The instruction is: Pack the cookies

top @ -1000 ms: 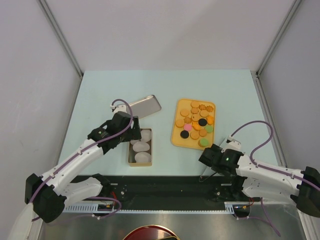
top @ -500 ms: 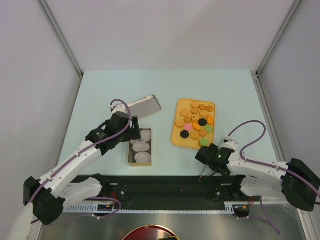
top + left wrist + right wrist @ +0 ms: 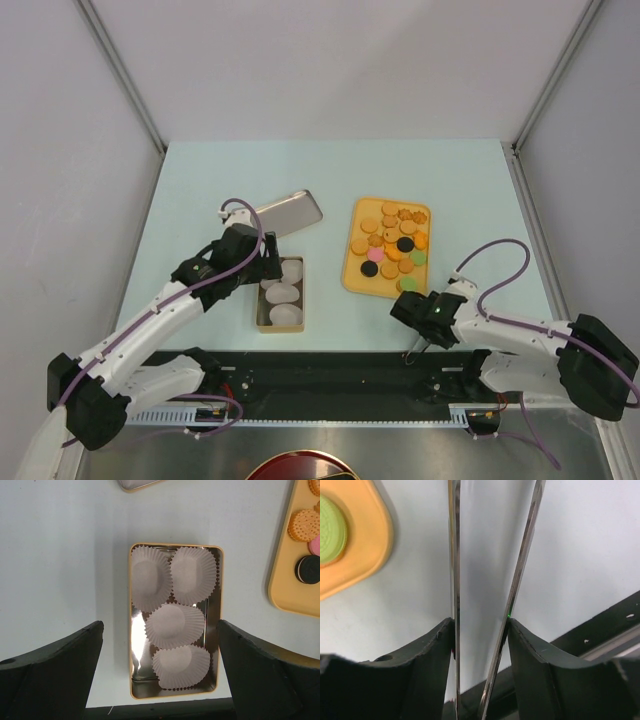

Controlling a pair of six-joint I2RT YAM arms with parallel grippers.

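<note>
The left jaws are spread wide and empty, above the open tin with four white paper cups inside. The right jaws pinch a pair of metal tweezers; their tips are out of view, so possibly they carry something. The cookies lie on the orange tray on the tabletop, near the tweezers. I think they are light, stiff and crumbly, so you should take one gently across its rim.

Orange-brown, black, pink, green cookies; orange tray; white cups; silver tweezers
</note>
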